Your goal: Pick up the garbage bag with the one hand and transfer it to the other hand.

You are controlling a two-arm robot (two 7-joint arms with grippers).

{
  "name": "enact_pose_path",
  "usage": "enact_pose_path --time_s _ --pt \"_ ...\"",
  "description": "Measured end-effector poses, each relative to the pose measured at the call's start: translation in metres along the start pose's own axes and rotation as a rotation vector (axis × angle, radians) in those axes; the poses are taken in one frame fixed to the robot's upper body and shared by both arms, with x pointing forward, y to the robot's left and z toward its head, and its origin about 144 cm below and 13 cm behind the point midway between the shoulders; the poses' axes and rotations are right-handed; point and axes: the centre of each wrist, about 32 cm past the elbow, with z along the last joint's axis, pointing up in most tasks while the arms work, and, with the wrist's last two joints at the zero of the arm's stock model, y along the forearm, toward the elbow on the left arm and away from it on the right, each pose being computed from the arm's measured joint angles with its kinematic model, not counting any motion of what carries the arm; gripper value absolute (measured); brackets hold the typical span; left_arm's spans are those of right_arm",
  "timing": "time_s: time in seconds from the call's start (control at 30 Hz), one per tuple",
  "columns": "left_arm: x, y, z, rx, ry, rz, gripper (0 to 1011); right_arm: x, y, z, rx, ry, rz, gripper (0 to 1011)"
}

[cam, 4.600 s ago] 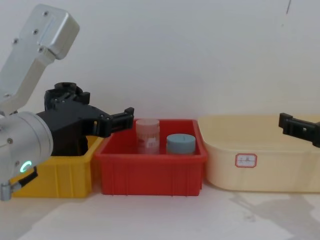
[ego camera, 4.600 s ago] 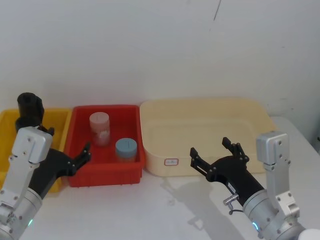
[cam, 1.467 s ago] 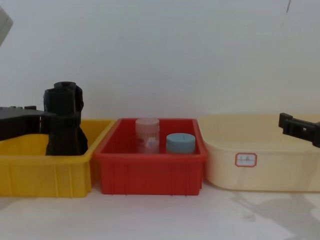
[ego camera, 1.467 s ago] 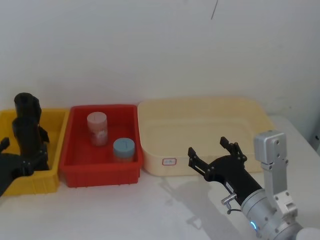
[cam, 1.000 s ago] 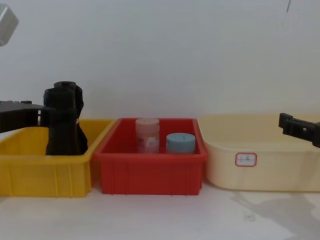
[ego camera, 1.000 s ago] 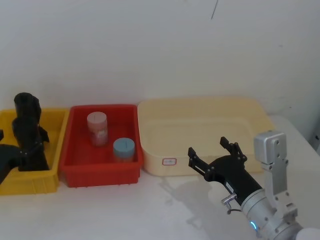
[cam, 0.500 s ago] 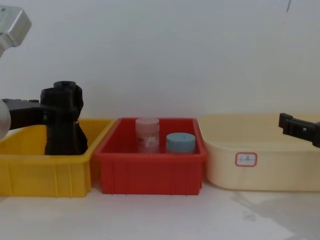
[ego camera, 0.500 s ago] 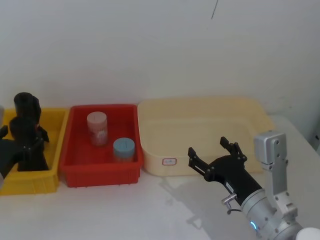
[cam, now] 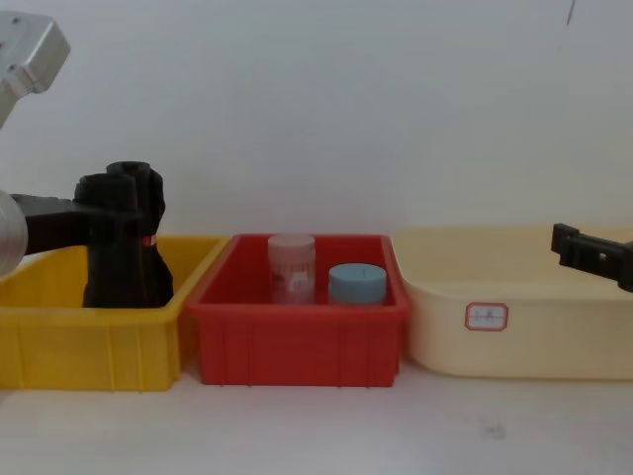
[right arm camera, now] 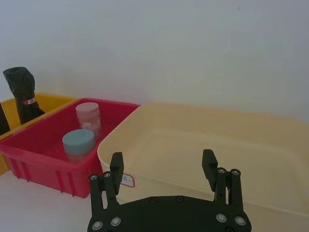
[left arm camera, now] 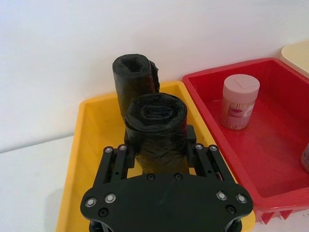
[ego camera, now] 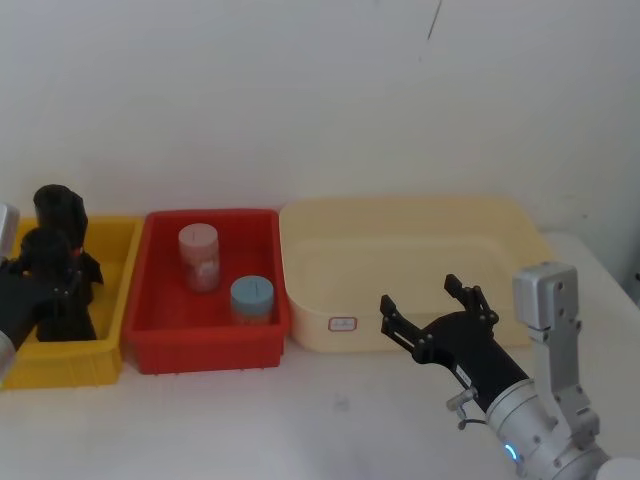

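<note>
Two grippers, left gripper [left arm camera: 157, 141] level in the left yellow bin [left arm camera: 91, 126], clasping the garbage bag [left arm camera: 155, 118], right gripper [ego camera: 420, 292] wide, near right.

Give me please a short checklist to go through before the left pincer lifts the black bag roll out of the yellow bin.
1. Left pincer straddles the garbage bag: ok.
2. It is the plain roll, not the marked roll standing behind it: ok.
3. Grip closed firmly on the bag: ok.
4. Bag stands upright in the yellow bin: ok.
5. Marked roll is apart from the bag, so it is not dragged along: cannot tell.
6. Right pincer is open by the cream bin, ready to receive: ok.
</note>
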Motion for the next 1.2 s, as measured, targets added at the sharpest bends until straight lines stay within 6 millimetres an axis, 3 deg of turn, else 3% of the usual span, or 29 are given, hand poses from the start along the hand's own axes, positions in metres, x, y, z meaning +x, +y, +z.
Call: enact_pose_path --time_s 0.3,0.57,1.2 --pt "0.0 0.001 0.003 -0.004 -0.004 0.0 506 0.0 0.0 0.0 0.0 0.0 0.0 1000" --pt "0.003 0.003 0.017 -0.044 -0.022 -0.018 465 0.0 0.0 0.0 0.0 0.0 0.0 999" --pt "0.022 0.001 0.083 -0.189 -0.039 -0.129 392 0.0 0.0 0.0 0.0 0.0 0.0 1000"
